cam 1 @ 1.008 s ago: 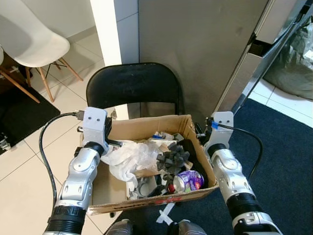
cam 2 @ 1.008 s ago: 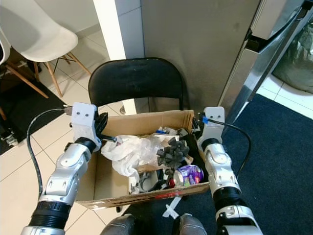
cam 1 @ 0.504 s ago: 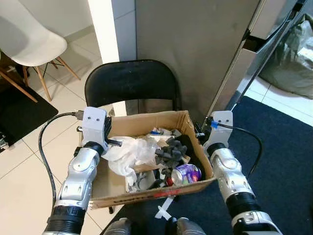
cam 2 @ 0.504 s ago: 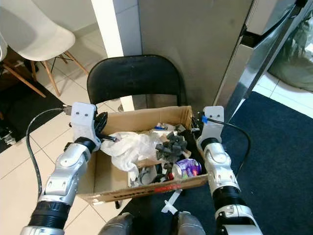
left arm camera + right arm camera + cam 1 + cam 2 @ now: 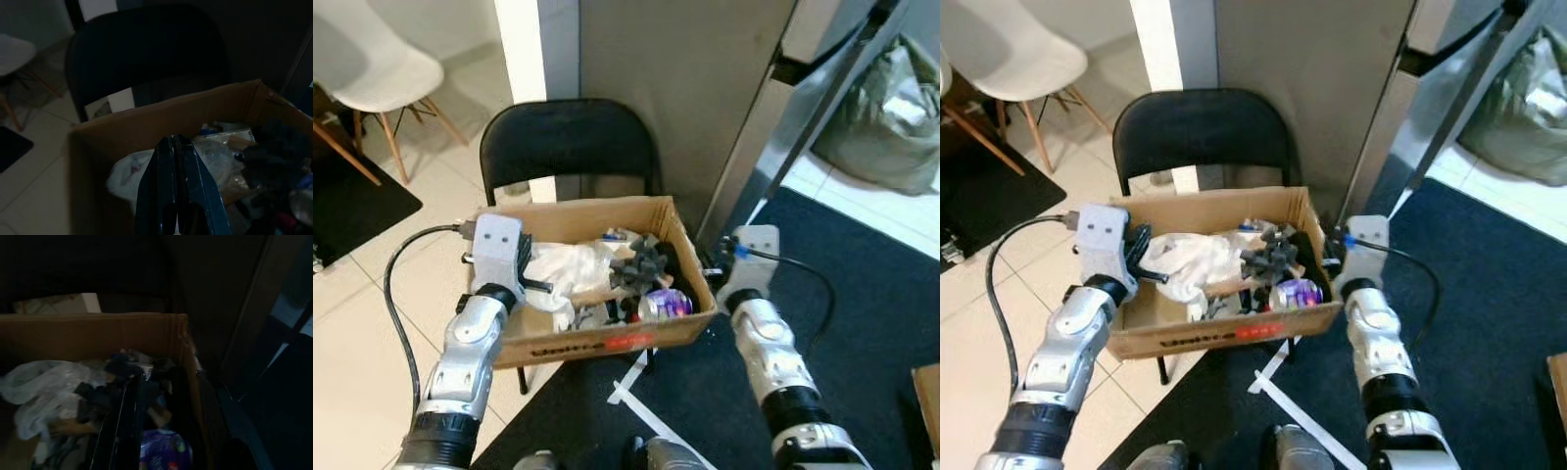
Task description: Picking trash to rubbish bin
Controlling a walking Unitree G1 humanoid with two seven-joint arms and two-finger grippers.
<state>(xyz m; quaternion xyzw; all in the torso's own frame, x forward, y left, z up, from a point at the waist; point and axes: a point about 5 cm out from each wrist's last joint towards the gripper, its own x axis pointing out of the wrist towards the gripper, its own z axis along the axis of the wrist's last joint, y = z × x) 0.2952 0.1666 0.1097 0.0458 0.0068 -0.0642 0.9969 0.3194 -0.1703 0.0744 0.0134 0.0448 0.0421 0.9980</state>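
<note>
- Box of trash: cardboard, centre of the head views, between both arms, on a black chair.
- Inside: white bag at the left, dark spiky lump in the middle, purple can near the right front corner.
- Left gripper: at the left wall of the box; fingers pressed flat together, nothing between them, tips pointing over the rim toward the bag.
- Right gripper: at the right wall of the box; wrist picture too dark to tell whether the fingers are apart or together, or gripping anything.
- White tape strips: on the dark carpet, lower centre, below the box.
- White chair: upper left, on pale tiles.
- Grey sack: upper right, beyond a slanted metal edge.
</note>
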